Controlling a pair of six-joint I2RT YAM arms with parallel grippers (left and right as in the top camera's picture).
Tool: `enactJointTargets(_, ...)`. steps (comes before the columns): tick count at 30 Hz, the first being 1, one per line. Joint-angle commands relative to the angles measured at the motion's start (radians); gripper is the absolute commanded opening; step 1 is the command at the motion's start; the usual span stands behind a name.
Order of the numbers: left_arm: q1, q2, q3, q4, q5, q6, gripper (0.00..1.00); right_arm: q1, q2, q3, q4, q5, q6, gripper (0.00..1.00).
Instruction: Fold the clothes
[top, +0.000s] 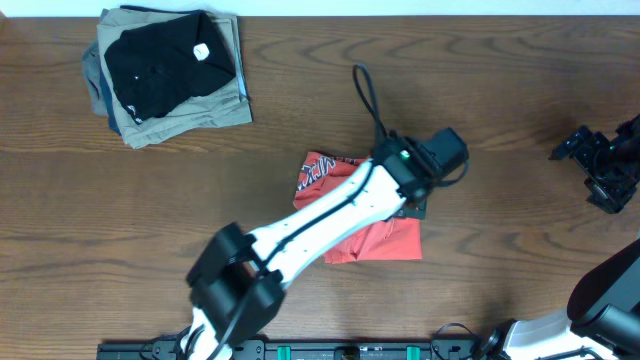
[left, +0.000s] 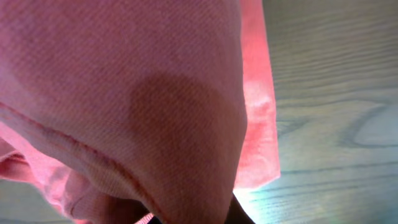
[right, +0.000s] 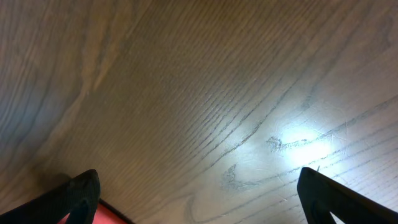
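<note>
Red-orange T-shirt (top: 375, 240) lies bunched — left gripper (top: 414, 205) apparently clamped on its cloth — right gripper (right: 199, 190) spread wide.

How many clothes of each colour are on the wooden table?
Red-orange T-shirt with white lettering: 1
Black folded garment with a white tag: 1
Khaki folded garment: 1
Blue folded garment, only its edge showing: 1
Total: 4
</note>
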Motion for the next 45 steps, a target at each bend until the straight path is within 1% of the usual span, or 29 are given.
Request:
enactJointTargets(1, -0.006, 0.058, -0.003, 0.010, -0.019, -0.024, 0.06, -0.008, -0.018, 0.012, 0.000, 0.010, -0.001, 0.99)
enactJointTargets(7, -0.006, 0.127, -0.003, 0.059, -0.018, -0.029, 0.06, -0.008, -0.018, 0.012, 0.000, 0.010, -0.001, 0.99)
enactJointTargets(13, -0.008, 0.137, -0.003, 0.099, -0.018, -0.034, 0.07, -0.008, -0.018, 0.012, 0.000, 0.010, -0.001, 0.99)
enactJointTargets(15, -0.010, 0.137, -0.003, 0.099, -0.018, -0.034, 0.10, -0.008, -0.018, 0.012, 0.000, 0.010, -0.001, 0.99)
enactJointTargets(17, -0.011, 0.137, -0.003, 0.098, -0.018, -0.034, 0.17, -0.008, -0.018, 0.012, 0.000, 0.010, -0.001, 0.99)
enactJointTargets(18, -0.012, 0.137, -0.003, 0.096, -0.018, -0.033, 0.28, -0.008, -0.018, 0.012, 0.000, 0.010, -0.001, 0.99)
enactJointTargets(21, -0.015, 0.136, -0.002, 0.083, 0.002, 0.005, 0.47, -0.008, -0.018, 0.012, 0.000, 0.010, -0.001, 0.99)
enactJointTargets(22, -0.015, 0.136, 0.000, 0.075, 0.012, 0.015, 0.50, -0.008, -0.018, 0.012, 0.000, 0.010, -0.001, 0.99)
enactJointTargets(25, -0.015, 0.121, 0.010, 0.033, 0.015, 0.016, 0.51, -0.008, -0.018, 0.012, 0.000, 0.010, -0.001, 0.99)
enactJointTargets(27, -0.015, 0.095, 0.013, 0.016, 0.016, 0.041, 0.51, -0.008, -0.018, 0.012, 0.000, 0.010, -0.001, 0.99)
enactJointTargets(30, -0.015, 0.031, 0.014, 0.008, 0.016, 0.083, 0.51, -0.008, -0.018, 0.012, 0.000, 0.010, -0.001, 0.99)
enactJointTargets(35, -0.014, -0.110, 0.014, 0.006, 0.014, 0.084, 0.52, -0.008, -0.018, 0.012, 0.000, 0.010, -0.001, 0.99)
enactJointTargets(36, -0.014, -0.136, 0.014, 0.010, 0.014, 0.094, 0.54, -0.008, -0.018, 0.012, 0.000, 0.010, -0.001, 0.99)
enactJointTargets(38, -0.014, -0.185, 0.014, 0.015, 0.006, 0.118, 0.64, -0.008, -0.018, 0.012, 0.000, 0.010, -0.001, 0.99)
enactJointTargets(39, -0.014, -0.205, 0.014, 0.015, -0.002, 0.129, 0.66, -0.008, -0.018, 0.012, 0.000, 0.010, -0.001, 0.99)
enactJointTargets(44, -0.005, -0.233, 0.011, -0.019, -0.015, 0.135, 0.69, -0.008, -0.018, 0.012, 0.000, 0.010, -0.001, 0.99)
enactJointTargets(45, -0.003, -0.227, 0.008, -0.020, -0.013, 0.135, 0.71, -0.008, -0.018, 0.012, 0.000, 0.010, -0.001, 0.99)
